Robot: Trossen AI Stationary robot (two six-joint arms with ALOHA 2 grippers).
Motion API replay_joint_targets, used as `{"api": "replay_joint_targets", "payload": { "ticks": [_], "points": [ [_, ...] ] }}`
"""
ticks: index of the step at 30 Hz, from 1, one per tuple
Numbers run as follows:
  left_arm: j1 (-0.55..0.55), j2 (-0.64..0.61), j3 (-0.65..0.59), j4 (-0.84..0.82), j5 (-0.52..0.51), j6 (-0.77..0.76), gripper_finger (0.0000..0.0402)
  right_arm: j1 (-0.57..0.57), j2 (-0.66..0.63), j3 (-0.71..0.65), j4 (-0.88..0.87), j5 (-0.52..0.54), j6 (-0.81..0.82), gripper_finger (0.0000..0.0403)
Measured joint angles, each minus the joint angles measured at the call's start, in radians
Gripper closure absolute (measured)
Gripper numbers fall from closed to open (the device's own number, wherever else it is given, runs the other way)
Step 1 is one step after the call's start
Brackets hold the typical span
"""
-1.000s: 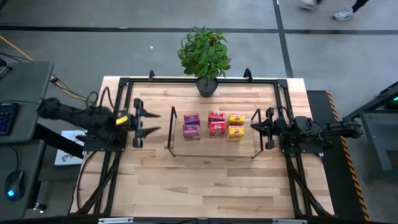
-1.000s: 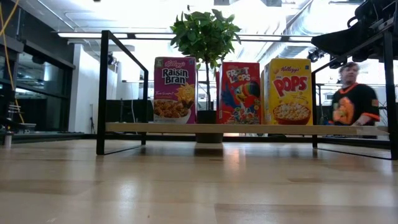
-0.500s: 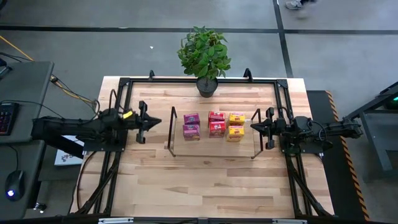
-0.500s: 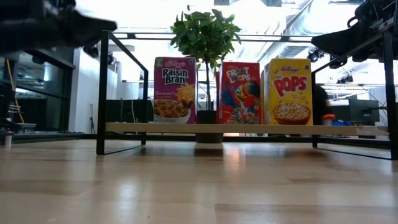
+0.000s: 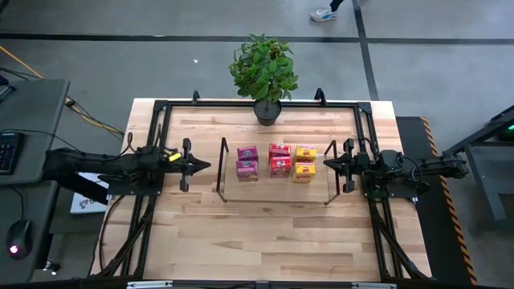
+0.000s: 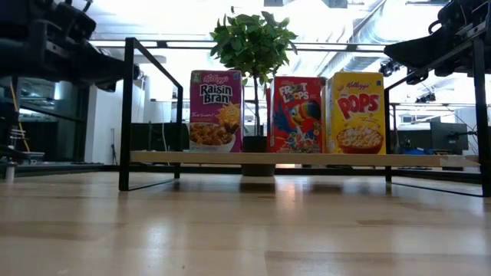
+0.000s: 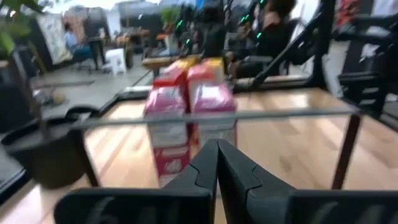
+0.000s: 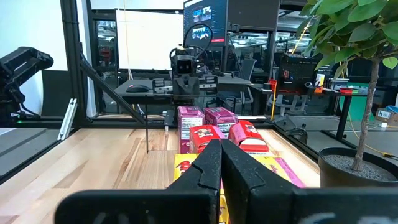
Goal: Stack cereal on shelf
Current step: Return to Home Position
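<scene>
Six small cereal boxes stand upright on the low wooden shelf (image 6: 307, 159), in two rows: pink boxes (image 5: 247, 161) at its left end, red ones (image 5: 279, 158) in the middle, yellow ones (image 5: 304, 161) at its right end. In the low view the pink (image 6: 215, 111), red (image 6: 297, 114) and yellow (image 6: 356, 113) front boxes show. My left gripper (image 5: 206, 165) is shut and empty, left of the shelf's left frame (image 5: 221, 170). My right gripper (image 5: 325, 164) is shut and empty, by the shelf's right frame (image 5: 332, 173). Both wrist views show shut fingertips, left (image 7: 217, 147) and right (image 8: 221, 145).
A potted plant (image 5: 265, 72) stands at the table's far edge behind the shelf. A black metal frame (image 5: 161, 108) runs around the tabletop. Bare wood (image 5: 265, 233) lies between the shelf and the near edge. A desk with a mouse (image 5: 18, 238) is off the table's left.
My left gripper has shut from wide open. Its arm has come down lower over the table's left side and shifted a little toward the near edge. The right arm and the boxes have kept still.
</scene>
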Motion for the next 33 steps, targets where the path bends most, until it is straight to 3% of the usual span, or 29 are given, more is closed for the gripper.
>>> {"api": "replay_joint_targets", "payload": {
  "ticks": [3, 9, 12, 22, 29, 33],
  "points": [
    [0.008, -0.001, 0.0, -0.018, -0.026, 0.001, 0.0401, 0.0, 0.0, 0.0, 0.0, 0.0, 0.0, 0.0402],
    [0.022, -0.001, 0.0, -0.064, -0.197, 0.036, 0.0401, 0.0, 0.0, 0.0, 0.0, 0.0, 0.0, 0.0402],
    [0.021, -0.001, 0.0, -0.107, -0.216, 0.069, 0.0401, 0.0, 0.0, 0.0, 0.0, 0.0, 0.0, 0.0402],
    [0.019, -0.034, 0.0, -0.218, -0.127, 0.015, 0.0401, 0.0, 0.0, 0.0, 0.0, 0.0, 0.0, 0.0402],
    [0.019, -0.218, 0.0, -0.348, -0.017, -0.058, 0.0401, 0.0, 0.0, 0.0, 0.0, 0.0, 0.0, 0.0402],
    [0.018, -0.305, 0.0, -0.341, 0.046, -0.076, 0.0401, 0.0, 0.0, 0.0, 0.0, 0.0, 0.0, 0.0402]
  ]
}}
